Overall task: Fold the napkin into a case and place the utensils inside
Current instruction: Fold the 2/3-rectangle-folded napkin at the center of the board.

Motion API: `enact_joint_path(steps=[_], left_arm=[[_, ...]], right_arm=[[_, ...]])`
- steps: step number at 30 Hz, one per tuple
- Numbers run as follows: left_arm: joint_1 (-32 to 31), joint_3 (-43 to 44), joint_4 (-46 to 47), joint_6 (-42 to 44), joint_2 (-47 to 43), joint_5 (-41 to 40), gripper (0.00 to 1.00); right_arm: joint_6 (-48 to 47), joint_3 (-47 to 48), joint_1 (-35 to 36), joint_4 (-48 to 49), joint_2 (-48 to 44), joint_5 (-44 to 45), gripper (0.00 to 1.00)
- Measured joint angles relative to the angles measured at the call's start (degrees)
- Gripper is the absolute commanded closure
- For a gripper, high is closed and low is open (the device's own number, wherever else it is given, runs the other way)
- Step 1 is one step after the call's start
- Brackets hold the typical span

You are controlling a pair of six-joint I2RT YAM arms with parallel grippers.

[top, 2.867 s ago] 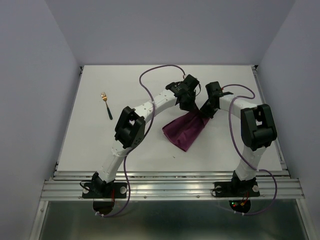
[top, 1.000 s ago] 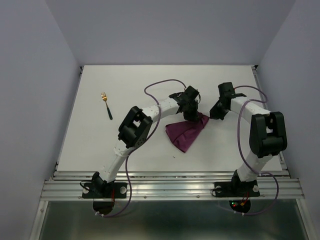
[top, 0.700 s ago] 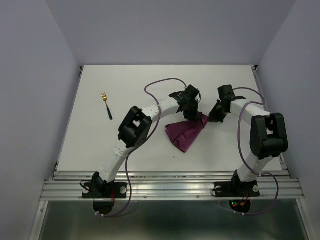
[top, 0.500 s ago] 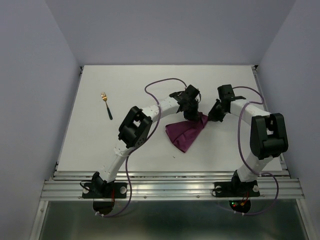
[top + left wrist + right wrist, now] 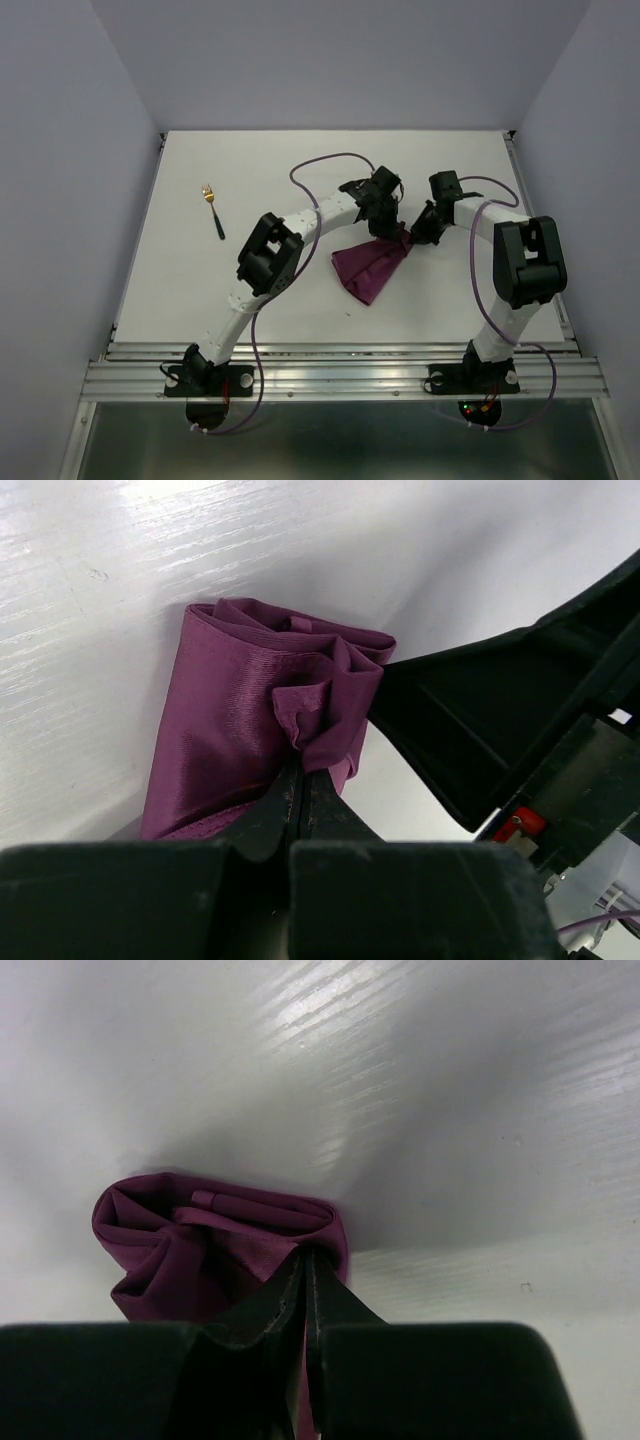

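**A:** Where is the napkin?

**B:** The napkin (image 5: 368,265) lies near the middle of the table (image 5: 300,160), a little toward the right arm. It is bunched into a plum-purple wedge. The broad end points to the near left, and the narrow end runs to the far right, in between the two grippers.

**A:** What is the left gripper doing?

**B:** The left gripper (image 5: 383,228) is at that narrow end. In its wrist view the fingers are pressed together with a crumpled pleat of cloth pinched at their tips. Several layers are gathered in loose folds just beyond them.

**A:** And the right one?

**B:** The right gripper (image 5: 420,232) comes in from the other side, close beside the left. Its jaws are also closed tight, and they poke into the opening of the napkin where the folds curl round. From the left wrist, one of its black fingers (image 5: 470,710) touches the side of the cloth.

**A:** Anything farther out?

**B:** A fork (image 5: 212,208) with a gold head and a black handle lies well apart on the left side of the table. Its head points to the far edge.
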Motion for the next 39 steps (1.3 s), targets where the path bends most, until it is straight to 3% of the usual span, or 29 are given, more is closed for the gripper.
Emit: enact_joint_path(steps=[11, 32, 35, 39], left_arm=[[0.00, 3.02, -1.07, -1.33, 0.68, 0.90, 1.00], [0.04, 5.38, -0.85, -4.15, 5.57, 3.89, 1.00], [0.09, 5.77, -0.87, -4.24, 6.10, 4.33, 1.00], [0.11, 5.77, -0.83, -4.17, 6.10, 4.37, 1.00]], right_arm=[[5.35, 0.09, 0.17, 0.72, 0.39, 1.44, 0.93], [7.13, 0.22, 0.85, 1.60, 0.63, 2.21, 0.92], [7.13, 0.22, 0.87, 1.60, 0.61, 2.23, 0.89], [6.95, -0.46, 1.18, 1.79, -0.55, 3.08, 0.74]])
